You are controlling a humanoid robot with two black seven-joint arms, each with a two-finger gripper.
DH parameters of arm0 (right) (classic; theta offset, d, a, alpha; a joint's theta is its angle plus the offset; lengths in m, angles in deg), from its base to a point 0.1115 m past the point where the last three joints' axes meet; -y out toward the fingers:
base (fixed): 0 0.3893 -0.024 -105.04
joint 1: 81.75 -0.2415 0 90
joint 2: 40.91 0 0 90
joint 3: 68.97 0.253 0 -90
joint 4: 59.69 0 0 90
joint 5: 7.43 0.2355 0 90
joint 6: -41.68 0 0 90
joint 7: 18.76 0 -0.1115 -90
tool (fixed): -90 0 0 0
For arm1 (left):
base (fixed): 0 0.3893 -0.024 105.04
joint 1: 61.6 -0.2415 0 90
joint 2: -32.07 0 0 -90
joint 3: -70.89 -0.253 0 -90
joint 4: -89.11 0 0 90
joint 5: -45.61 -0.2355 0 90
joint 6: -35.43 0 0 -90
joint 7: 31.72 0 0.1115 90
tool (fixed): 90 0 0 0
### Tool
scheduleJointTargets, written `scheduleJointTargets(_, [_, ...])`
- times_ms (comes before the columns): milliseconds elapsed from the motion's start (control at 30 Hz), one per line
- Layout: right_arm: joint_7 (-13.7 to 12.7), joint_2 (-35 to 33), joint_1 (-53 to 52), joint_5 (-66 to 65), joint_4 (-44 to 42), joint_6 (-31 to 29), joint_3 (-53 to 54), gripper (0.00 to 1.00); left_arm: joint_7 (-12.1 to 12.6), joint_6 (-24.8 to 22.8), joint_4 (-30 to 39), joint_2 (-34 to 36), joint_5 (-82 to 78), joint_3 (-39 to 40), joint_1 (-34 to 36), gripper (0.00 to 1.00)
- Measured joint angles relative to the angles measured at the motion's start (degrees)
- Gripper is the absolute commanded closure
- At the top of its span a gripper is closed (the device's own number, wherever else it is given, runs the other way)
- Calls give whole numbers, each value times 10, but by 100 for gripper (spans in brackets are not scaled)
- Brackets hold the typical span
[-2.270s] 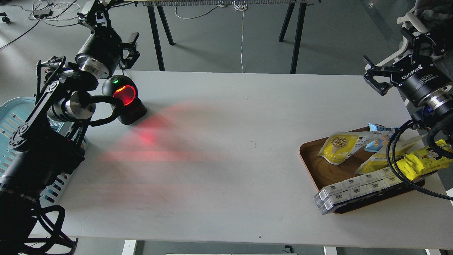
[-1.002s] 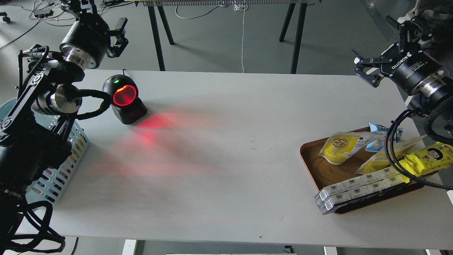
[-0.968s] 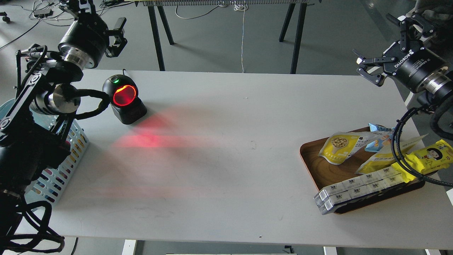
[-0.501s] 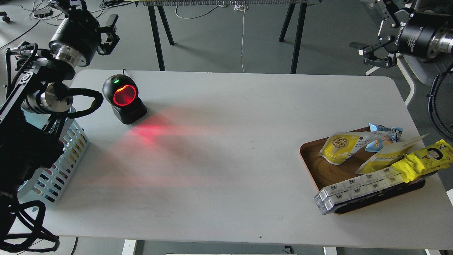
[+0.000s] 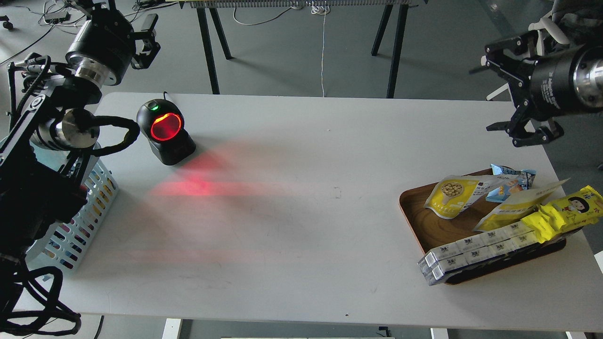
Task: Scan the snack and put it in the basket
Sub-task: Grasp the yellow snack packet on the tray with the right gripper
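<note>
A yellow and white snack pouch point(image 5: 453, 196) lies on a wooden tray point(image 5: 426, 226) at four o'clock on the white table point(image 5: 292, 212). The right gripper point(image 5: 506, 89) hangs above it at two o'clock, fingers spread, empty. The left gripper point(image 5: 141, 35), at eleven o'clock, is also spread. The blue basket point(image 5: 77, 221) sits at nine o'clock, beside a red-glowing scanner point(image 5: 165, 131).
</note>
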Motion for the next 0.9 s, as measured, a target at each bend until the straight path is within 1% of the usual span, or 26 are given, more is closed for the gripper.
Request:
scheduleJointTargets(100, [-1,-11,28,13,9,35,-2,3,-2,1,1,-6,1,-5,0,0])
scheduleJointTargets(367, [4,-42,93,8,11,45,6,8,-2,10,1,-26,0,-9,0,0])
scheduleJointTargets(401, [4,-42,101,6,11,49,8,9,-2,12,1,-27,0,-9,0,0])
scheduleJointTargets(467, [7,-43,119,4,8,62,18,18,-2,16,1,-29,0,-9,0,0])
scheduleJointTargets(568, [16,-39,160,2,4,81,55,30,-2,17,1,-30,0,-10,0,0])
scheduleJointTargets(701, [26,-22,252,-14,-2,110,136,40,-1,17,1,-30,0,-10,0,0])
scheduleJointTargets(734, [26,-16,278,-21,-4,122,159,42,-1,17,1,-30,0,-10,0,0])
scheduleJointTargets(835, [27,-7,346,-38,-8,150,222,52,-1,17,1,-31,0,-10,0,0])
scheduleJointTargets(901, [27,-6,380,-46,-11,160,252,56,-1,18,0,-31,0,-10,-2,0])
